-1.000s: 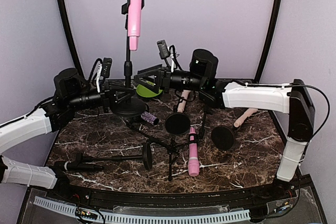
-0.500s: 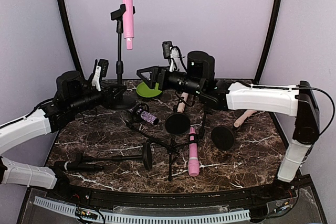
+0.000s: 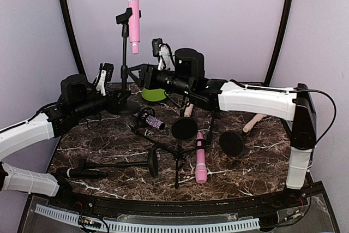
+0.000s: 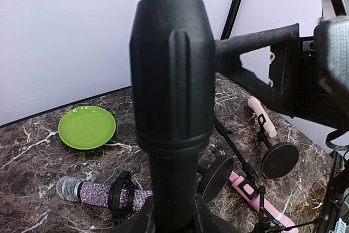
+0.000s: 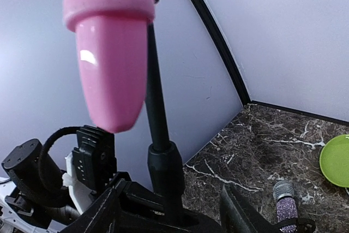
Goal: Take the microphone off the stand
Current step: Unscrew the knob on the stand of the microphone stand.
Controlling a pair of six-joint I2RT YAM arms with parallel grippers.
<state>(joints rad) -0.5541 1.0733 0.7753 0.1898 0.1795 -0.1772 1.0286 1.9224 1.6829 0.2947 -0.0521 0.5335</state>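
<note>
The pink microphone (image 3: 133,12) sits in the clip (image 3: 123,17) at the top of the stand (image 3: 124,61), which rises from the 11 o'clock part of the table (image 3: 109,145). Its long axis is close to vertical, head up and tail down. The right gripper (image 3: 139,72) is the nearer tool. It hangs beside the pole with the microphone's tail at about 12 o'clock above it, and the coming reach looks to be leftward, to the pole. Its jaws stand apart and hold nothing. The left gripper (image 3: 115,101) is low at the stand's foot and appears narrowly clamped on the pole. Only the overhead view shows the whole microphone in its clip. The right wrist view shows just the tail at 11 o'clock and the pole between the parted fingers (image 5: 234,205). The left wrist view shows the pole's collar (image 4: 173,75) but not the clipped microphone.
</note>
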